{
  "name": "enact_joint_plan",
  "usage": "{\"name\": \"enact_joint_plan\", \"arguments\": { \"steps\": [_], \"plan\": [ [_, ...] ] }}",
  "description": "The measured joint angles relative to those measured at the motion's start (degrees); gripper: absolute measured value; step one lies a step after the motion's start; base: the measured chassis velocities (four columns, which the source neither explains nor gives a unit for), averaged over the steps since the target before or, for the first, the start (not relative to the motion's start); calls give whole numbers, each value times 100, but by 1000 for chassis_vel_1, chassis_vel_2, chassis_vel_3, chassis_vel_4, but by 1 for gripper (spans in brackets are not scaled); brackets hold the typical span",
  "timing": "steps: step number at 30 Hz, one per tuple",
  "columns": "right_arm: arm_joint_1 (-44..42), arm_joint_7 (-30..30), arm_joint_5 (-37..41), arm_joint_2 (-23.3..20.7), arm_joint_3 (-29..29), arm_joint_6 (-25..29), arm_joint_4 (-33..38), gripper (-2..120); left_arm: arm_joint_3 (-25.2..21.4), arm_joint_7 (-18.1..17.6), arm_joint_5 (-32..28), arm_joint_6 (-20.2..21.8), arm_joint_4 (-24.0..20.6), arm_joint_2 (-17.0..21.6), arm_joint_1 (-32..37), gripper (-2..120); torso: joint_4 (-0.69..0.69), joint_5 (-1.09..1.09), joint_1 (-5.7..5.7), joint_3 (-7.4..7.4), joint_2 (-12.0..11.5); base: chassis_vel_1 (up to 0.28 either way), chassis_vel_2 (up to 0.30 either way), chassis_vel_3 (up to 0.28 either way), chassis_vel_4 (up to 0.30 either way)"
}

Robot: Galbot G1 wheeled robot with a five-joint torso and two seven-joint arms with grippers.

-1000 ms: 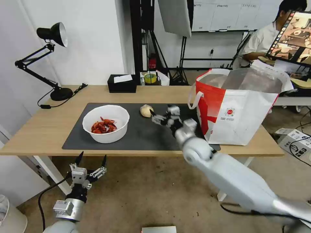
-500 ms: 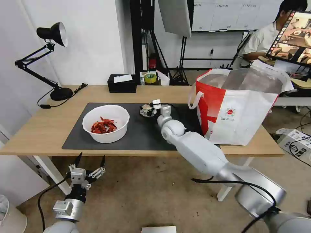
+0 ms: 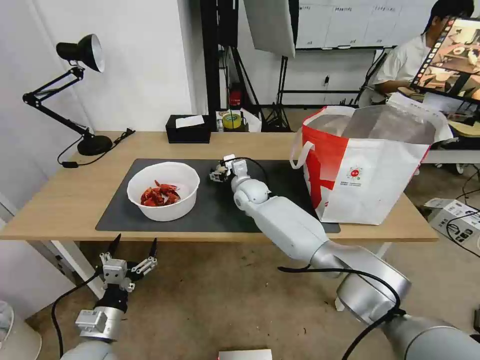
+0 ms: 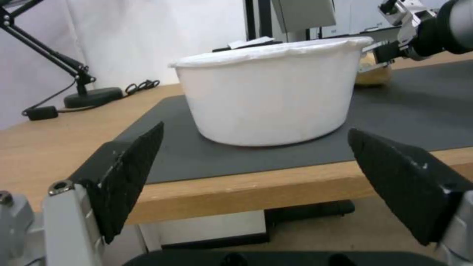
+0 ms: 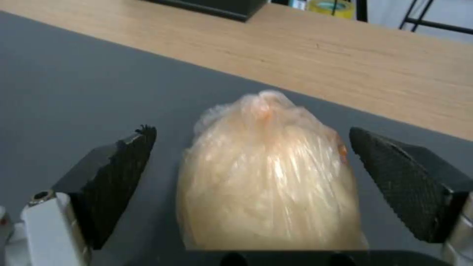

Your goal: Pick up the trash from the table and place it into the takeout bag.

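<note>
The right gripper [image 3: 218, 173] is reaching farther across the dark grey mat [image 3: 210, 210] toward the white bowl [image 3: 163, 190], its open fingers [image 5: 113, 177] now straddling the beige wrapped ball [image 5: 268, 173]. The left gripper [image 3: 131, 245] is staying below the table [image 3: 65, 200] edge.

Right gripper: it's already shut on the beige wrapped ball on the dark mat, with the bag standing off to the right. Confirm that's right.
Not shut. In the right wrist view the right gripper is open, its fingers standing apart on either side of the beige wrapped ball without touching it. The ball does lie on the dark mat, and the takeout bag stands to the right.
</note>
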Motion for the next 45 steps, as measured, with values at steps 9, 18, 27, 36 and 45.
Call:
{"name": "enact_joint_plan", "arguments": {
  "steps": [9, 18, 27, 36, 45],
  "plan": [
    [-62, 207, -66, 51, 11, -145, 6, 100, -14, 3, -27, -15, -1, -2, 1, 100, 0, 0, 0, 0, 0, 0, 0, 0, 0],
    [-143, 342, -45, 43, 34, -298, 52, 95, -5, 5, -14, -26, 7, -11, -7, 100, -1, 1, 0, 0, 0, 0, 0, 0, 0],
    [-179, 395, -36, 44, 94, -271, 106, 69, -13, 5, -24, -31, 11, -6, -3, 100, 0, 1, 0, 0, 0, 0, 0, 0, 0],
    [-356, 619, 150, -305, 82, -177, 713, 36, 3, 5, -29, -34, -15, -3, -9, 100, -1, 1, 0, 0, 0, 0, 0, 0, 0],
    [-766, 970, -152, -1230, 76, 74, 2289, 7, 12, 1, -19, -34, -100, -16, 28, 100, -1, 2, 0, 0, 0, 0, 0, 0, 0]
  ]
}}
